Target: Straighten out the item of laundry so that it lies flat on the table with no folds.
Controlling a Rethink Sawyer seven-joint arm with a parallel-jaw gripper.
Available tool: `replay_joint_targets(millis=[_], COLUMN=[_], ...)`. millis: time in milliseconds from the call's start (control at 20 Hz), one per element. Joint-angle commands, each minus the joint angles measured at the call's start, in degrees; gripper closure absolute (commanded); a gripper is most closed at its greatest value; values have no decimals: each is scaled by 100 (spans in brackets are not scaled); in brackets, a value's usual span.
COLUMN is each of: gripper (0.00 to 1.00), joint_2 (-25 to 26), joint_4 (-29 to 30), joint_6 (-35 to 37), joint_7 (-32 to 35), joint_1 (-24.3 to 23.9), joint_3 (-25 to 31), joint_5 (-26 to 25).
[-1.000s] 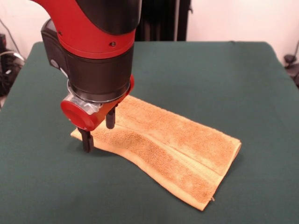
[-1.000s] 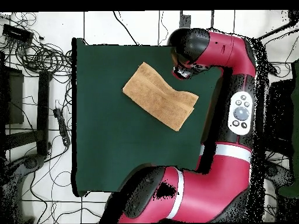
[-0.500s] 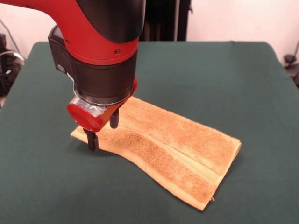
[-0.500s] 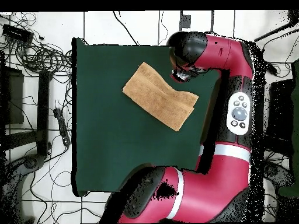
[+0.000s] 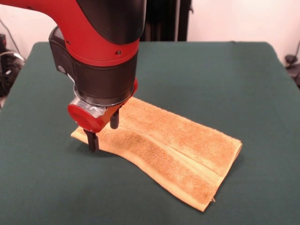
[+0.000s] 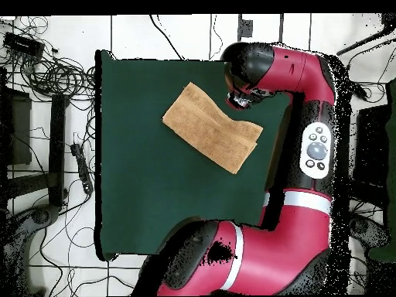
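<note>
A red and black robot arm (image 5: 101, 51) reaches down over an orange-tan towel (image 5: 173, 150) lying folded on a dark green surface (image 5: 225, 79). The towel lies as a long strip, doubled lengthwise, with a ridge running down its middle and its layered edges showing at the end farthest from the arm. In the front view it stretches diagonally away from the arm's wrist toward the near edge of the surface.

The tool (image 5: 103, 133) stands at the towel's other end, its two dark fingers (image 5: 92, 140) spread apart and pointing down. One finger is at the towel's outer corner edge, held above the cloth; the other (image 5: 114, 120) is over the towel a little farther in. Nothing is clamped between them, and the tips do not press on the fabric.

In the overhead view the towel (image 6: 211, 128) lies toward one side of the surface (image 6: 147, 193), with the arm's wrist (image 6: 249, 73) covering the tool at the towel's corner. Cables (image 6: 46, 69) trail across the floor beside the surface.
</note>
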Motion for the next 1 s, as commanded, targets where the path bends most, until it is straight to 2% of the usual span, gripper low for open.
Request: replay_joint_targets(millis=[50,1000], gripper=[0,0], joint_2=[82,138], joint_4=[1021,1016], joint_6=[-470,-582], joint_7=[-519,-688], joint_1=[124,57], joint_3=[478,433], joint_5=[-199,-482])
